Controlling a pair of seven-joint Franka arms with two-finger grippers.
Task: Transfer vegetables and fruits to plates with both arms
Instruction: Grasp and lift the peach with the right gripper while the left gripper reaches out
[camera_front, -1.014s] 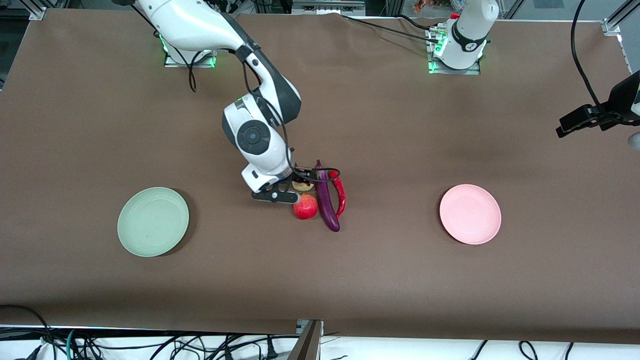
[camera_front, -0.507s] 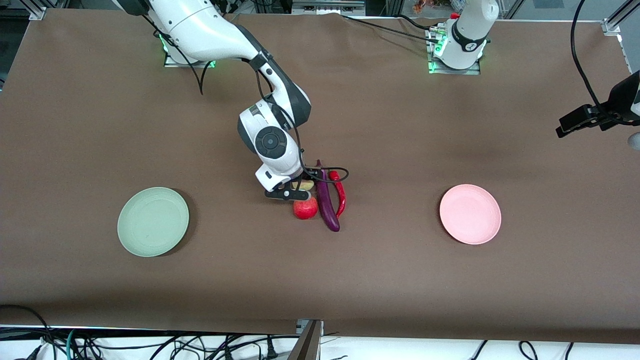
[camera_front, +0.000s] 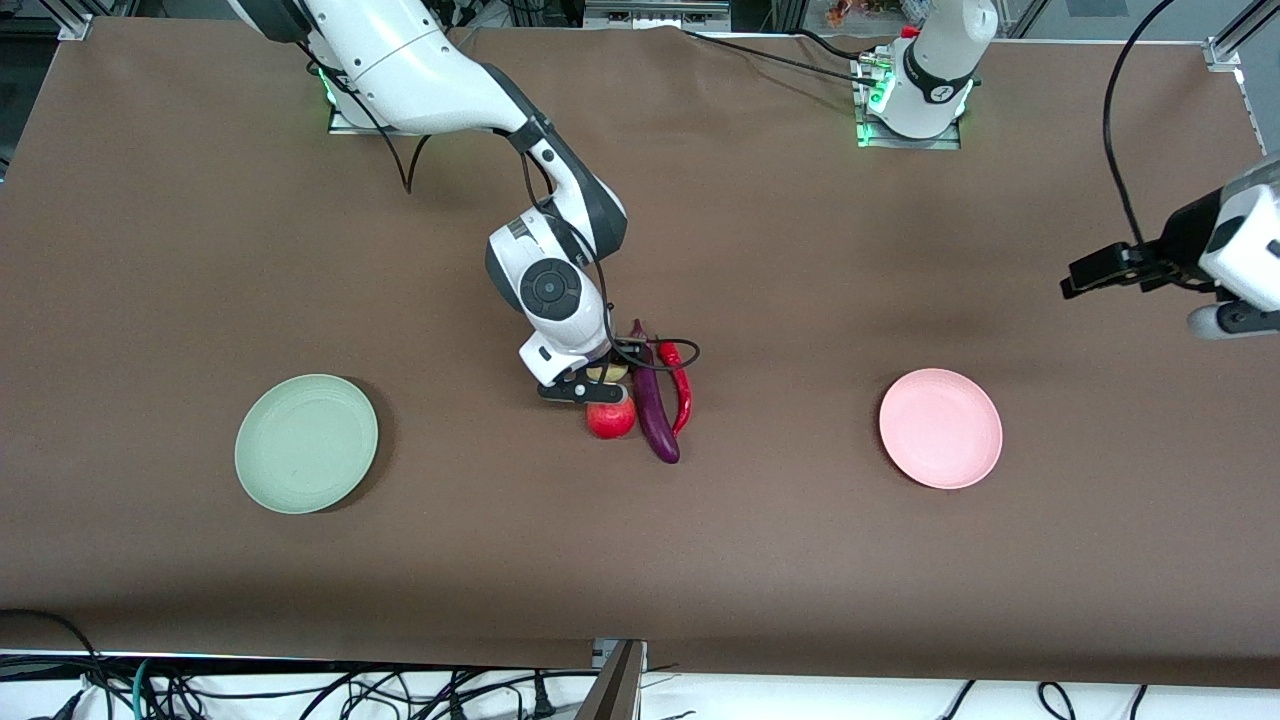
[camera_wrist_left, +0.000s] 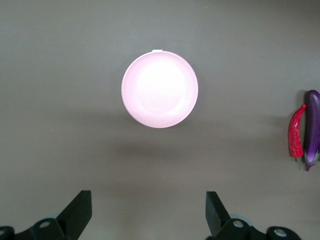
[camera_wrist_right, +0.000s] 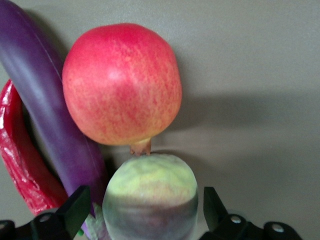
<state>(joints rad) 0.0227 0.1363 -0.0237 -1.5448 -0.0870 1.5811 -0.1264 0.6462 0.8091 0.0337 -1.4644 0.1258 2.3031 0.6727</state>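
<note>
The peach (camera_front: 607, 373) lies in a tight cluster with the red pomegranate-like fruit (camera_front: 611, 418), the purple eggplant (camera_front: 654, 405) and the red chili (camera_front: 681, 390) at mid-table. My right gripper (camera_front: 598, 378) is down over the peach, open, one finger on each side with small gaps; in the right wrist view the peach (camera_wrist_right: 150, 195) sits between the fingers (camera_wrist_right: 75, 207), touching the red fruit (camera_wrist_right: 122, 82), with the eggplant (camera_wrist_right: 45, 100) and chili (camera_wrist_right: 20, 160) beside them. My left gripper (camera_front: 1088, 273) hangs open and empty, high over the left arm's end of the table.
The pale green plate (camera_front: 306, 443) lies toward the right arm's end, the pale pink plate (camera_front: 940, 428) toward the left arm's end; the pink plate (camera_wrist_left: 160, 89) also shows in the left wrist view. Cables run along the table's front edge.
My right gripper has moved down over the cluster and now straddles the peach. My left gripper has shifted a little inward over the table.
</note>
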